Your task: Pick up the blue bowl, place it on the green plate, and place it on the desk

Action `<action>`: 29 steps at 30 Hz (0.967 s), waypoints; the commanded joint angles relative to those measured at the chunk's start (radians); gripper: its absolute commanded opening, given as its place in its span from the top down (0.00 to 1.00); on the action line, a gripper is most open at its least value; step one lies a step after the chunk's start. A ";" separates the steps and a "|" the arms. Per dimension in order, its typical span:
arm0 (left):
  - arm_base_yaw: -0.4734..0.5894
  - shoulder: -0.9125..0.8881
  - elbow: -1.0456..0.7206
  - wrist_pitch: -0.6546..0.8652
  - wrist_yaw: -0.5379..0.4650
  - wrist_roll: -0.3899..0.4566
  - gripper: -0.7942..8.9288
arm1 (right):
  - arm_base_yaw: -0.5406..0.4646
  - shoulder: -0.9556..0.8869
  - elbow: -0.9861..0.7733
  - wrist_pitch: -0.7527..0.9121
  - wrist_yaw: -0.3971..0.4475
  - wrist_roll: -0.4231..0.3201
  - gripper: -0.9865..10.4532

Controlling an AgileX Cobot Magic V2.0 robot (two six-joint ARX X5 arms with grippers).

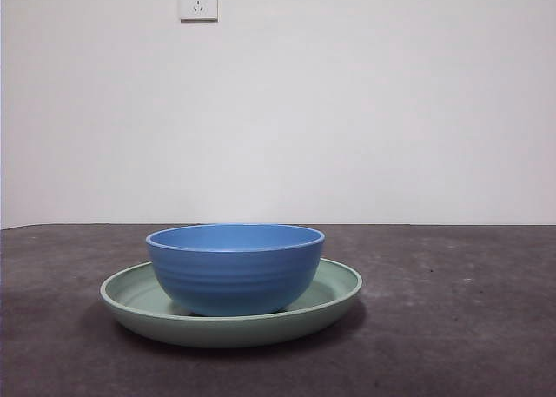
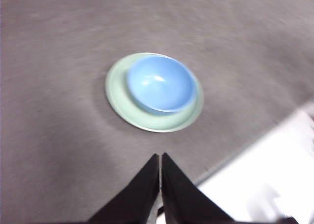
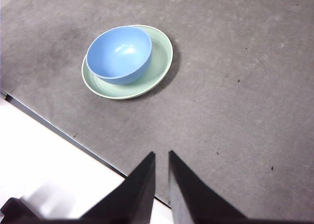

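Closest to you in the front view is the surface (image 1: 452,327). It is flat, dark grey-brown and not shiny, with a rough, speckled look. On it sits the green plate (image 1: 334,294). The plate is round, wide and shallow, pale mint green, smooth and a bit shiny, with a low raised rim. The blue bowl (image 1: 234,271) stands upright inside the plate. It is round and deep, with faint rings around its outside and a smooth rim. It is narrower than the plate and sits a little off the middle, so you see more bare plate on one side.

You have lots of open room all around the plate. Nothing else stands on the surface near it. In both wrist views the surface ends in a straight edge, with a white area past it.

Your left pincer (image 2: 160,158) hangs high above the surface, well away from the plate, and its two black jaws are pressed together. Your right pincer (image 3: 161,155) also hangs high, well away from the plate, above the edge of the surface. Its jaws stand almost together, with only a thin gap, and hold nothing.

Far behind is a plain white wall (image 1: 391,110) with a white socket (image 1: 198,0) high up.
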 commanded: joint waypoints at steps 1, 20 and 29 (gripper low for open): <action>0.188 0.019 -0.068 0.088 0.016 0.017 0.91 | 0.005 0.001 0.016 0.010 0.001 -0.002 0.88; 0.593 -0.435 -1.135 1.211 -0.071 0.167 0.91 | 0.005 0.001 0.016 0.010 0.001 -0.002 0.88; 0.632 -0.502 -1.155 1.085 -0.060 0.133 0.91 | 0.005 0.001 0.016 0.010 0.001 -0.002 0.88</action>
